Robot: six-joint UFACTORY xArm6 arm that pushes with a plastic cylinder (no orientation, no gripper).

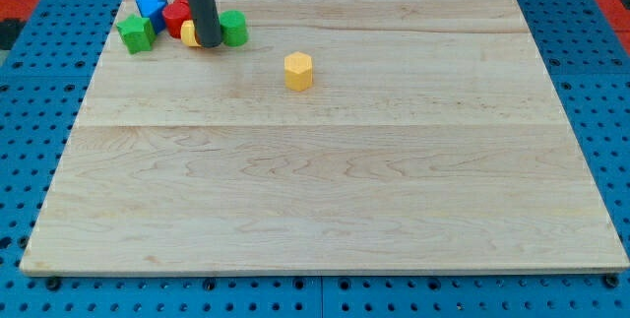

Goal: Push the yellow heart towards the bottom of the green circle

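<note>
Touching the yellow heart [189, 32] at the board's [325, 200] top left, my tip [212, 43], a bare rod without jaws, is standing just left of the green circle [233, 28].

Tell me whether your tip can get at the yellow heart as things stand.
Probably yes: my tip already sits against the yellow heart, which peeks out on its left, with the green circle close on its right.

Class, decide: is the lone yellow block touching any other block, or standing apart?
Standing apart. The yellow block has bare board all round it; the other blocks cluster at the view's top left by my tip.
</note>
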